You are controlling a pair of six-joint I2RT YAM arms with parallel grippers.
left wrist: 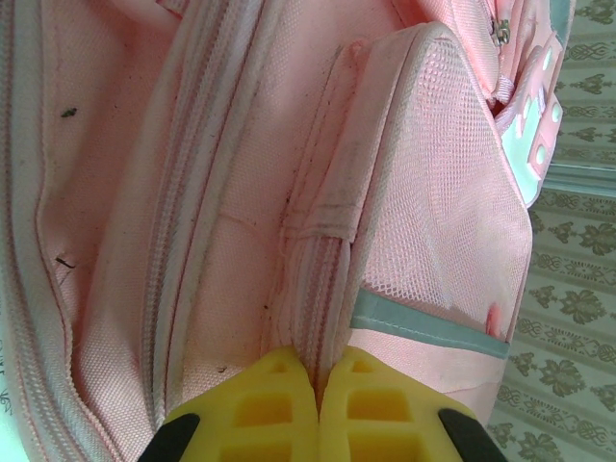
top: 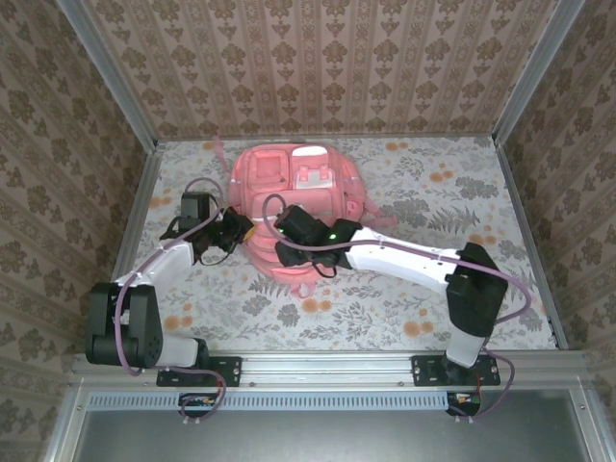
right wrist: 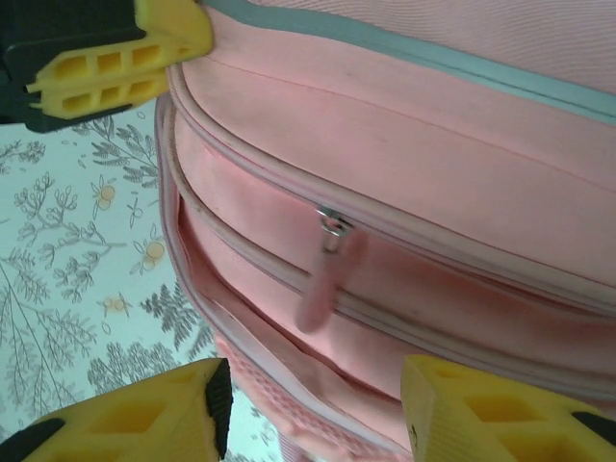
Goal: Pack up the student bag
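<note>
surface (top: 433, 289): pale cloth cover printed with grey leaves and orange blossoms; metal rail along near edge | lying on it: student bag (top: 322, 202), pink, far centre, front pockets up

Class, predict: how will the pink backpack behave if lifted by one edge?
Probably floppy: the student bag creases where the left gripper pinches it. Likely sags rather than tips. Its mesh pocket looks grippy, not slippery.
</note>
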